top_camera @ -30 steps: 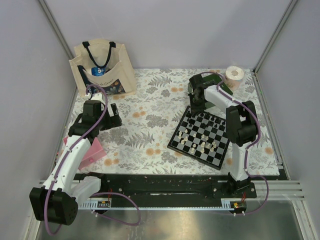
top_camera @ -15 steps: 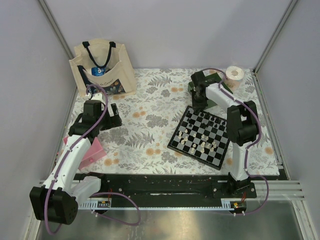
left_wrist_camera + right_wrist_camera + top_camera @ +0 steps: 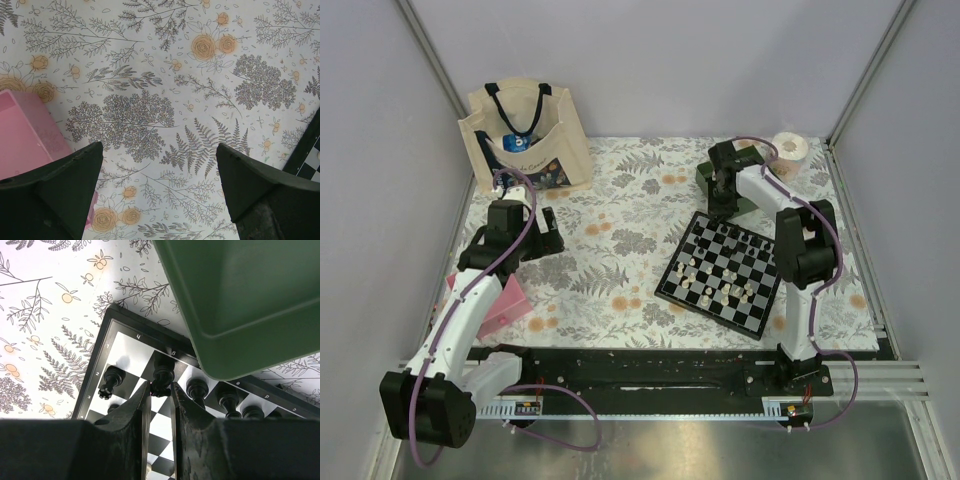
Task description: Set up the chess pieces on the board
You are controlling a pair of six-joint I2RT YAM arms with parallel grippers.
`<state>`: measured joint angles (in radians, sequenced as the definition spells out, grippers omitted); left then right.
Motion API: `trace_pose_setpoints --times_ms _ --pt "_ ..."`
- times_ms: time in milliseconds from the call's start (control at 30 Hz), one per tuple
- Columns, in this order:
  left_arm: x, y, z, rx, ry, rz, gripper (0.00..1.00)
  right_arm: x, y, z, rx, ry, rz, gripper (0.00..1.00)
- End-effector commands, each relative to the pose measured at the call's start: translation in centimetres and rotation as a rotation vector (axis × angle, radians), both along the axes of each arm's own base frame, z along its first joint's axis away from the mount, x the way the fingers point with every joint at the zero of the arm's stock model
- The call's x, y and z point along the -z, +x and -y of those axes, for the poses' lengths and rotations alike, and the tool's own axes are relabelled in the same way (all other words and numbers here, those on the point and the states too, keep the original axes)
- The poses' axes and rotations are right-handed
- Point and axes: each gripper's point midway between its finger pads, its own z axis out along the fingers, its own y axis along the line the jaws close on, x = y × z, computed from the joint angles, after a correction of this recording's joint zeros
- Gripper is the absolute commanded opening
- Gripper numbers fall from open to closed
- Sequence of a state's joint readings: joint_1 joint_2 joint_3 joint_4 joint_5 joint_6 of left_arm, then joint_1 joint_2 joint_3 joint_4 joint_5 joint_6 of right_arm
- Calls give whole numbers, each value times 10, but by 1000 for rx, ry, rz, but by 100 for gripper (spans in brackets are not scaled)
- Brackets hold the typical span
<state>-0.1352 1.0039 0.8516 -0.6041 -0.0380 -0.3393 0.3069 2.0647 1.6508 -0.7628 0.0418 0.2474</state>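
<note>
Since the black chess piece [image 3: 162,372] pinched in the narrowed right end effector [image 3: 161,389] at the far edge row of the board [image 3: 131,351] looks tiny, light, rigid and slick, hold it low on the stem.

Top camera: above and behind my bases, looking down on the whole scene from afar. Both wrist cameras face down, close in: left over the flowered cloth [image 3: 150,75], right over a corner of the board [image 3: 127,347] — which all three views share.
</note>
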Motion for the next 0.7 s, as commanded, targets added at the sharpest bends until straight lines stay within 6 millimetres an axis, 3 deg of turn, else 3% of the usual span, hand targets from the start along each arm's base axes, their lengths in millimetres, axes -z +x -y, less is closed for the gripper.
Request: trace_pose_setpoints --times_ms 0,200,467,667 --pt "-20 12 0 2 0 63 99 7 3 -8 7 27 -4 13" --pt "-20 12 -1 -1 2 62 99 10 3 -6 8 29 -12 16" --pt "-20 12 1 6 -4 61 99 4 3 -6 5 36 4 39" --pt "-20 12 0 2 -2 63 99 -12 7 -9 -14 47 33 47"
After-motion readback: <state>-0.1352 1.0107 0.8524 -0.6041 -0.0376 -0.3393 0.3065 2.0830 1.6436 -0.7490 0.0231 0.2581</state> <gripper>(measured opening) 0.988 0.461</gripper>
